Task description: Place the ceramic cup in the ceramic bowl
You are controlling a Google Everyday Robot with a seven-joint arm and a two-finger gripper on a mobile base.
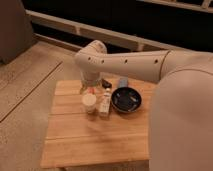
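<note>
The ceramic cup point(89, 101) is small, pale cream and round. It stands upright on the wooden table point(95, 140), left of a cream oblong box point(105, 104). The ceramic bowl point(126, 99) is dark, glossy and shallow, and stands to the right of the box with nothing in it. My gripper point(90, 89) points down from the white arm, just behind and above the cup. It hides the table's far edge there.
A small dark item point(106, 82) and a pale blue item point(122, 81) lie behind the box and bowl. My large white arm point(150, 62) crosses over the table's right side. A concrete floor point(25, 85) lies to the left, and a low ledge runs behind.
</note>
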